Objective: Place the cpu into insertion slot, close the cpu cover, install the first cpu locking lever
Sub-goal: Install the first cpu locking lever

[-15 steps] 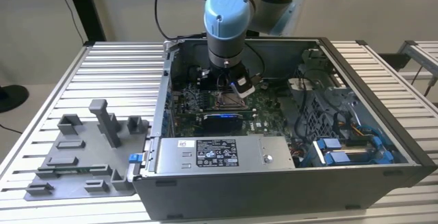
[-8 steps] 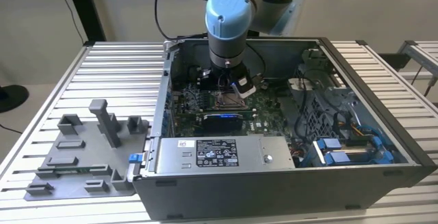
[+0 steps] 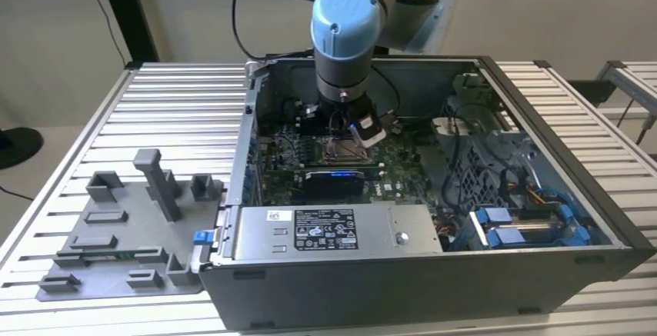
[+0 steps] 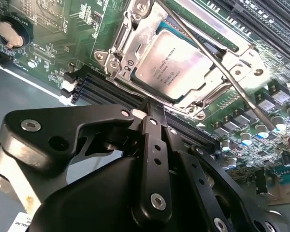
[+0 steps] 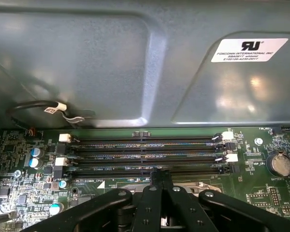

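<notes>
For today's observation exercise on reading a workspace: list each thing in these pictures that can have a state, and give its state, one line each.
cpu: seated in the insertion slot, silvery face up.
cpu cover: closed down around the cpu.
locking lever: thin rod lying diagonally across the cover; whether it is latched cannot be told.
gripper: jaws shut together, holding nothing, beside the socket.
computer case: side panel off, interior exposed.
memory slots: empty.

cpu: brushed silvery metal face, dull sheen
cpu cover: bright, scuffed metal
tool: matt black (metal or plastic, unclear)
desk: ribbed, pale satin metal
</notes>
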Available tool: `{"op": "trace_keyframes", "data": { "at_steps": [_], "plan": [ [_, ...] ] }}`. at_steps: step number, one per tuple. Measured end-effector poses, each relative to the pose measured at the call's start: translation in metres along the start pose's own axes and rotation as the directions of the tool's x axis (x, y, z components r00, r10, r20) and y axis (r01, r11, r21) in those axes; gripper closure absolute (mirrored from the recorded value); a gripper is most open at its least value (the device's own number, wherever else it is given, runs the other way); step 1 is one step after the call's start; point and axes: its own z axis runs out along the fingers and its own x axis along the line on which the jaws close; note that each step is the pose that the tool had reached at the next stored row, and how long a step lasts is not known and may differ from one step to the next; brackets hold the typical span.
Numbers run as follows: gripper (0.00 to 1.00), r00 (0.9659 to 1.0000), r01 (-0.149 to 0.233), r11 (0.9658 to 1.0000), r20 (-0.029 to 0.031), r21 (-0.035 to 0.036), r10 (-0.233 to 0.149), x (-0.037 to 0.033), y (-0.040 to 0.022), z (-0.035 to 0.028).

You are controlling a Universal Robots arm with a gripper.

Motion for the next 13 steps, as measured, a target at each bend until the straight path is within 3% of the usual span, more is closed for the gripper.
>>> {"op": "trace_keyframes", "data": {
  "at_steps": [6,13],
  "plan": [
    [1.0,1.0,0.0,1.0,0.0,0.0,0.0,-0.0011,-0.0001,0.0005],
    [1.0,1.0,0.002,1.0,0.0043,-0.0003,-0.002,-0.0024,-0.0008,0.0021]
  ]
}}
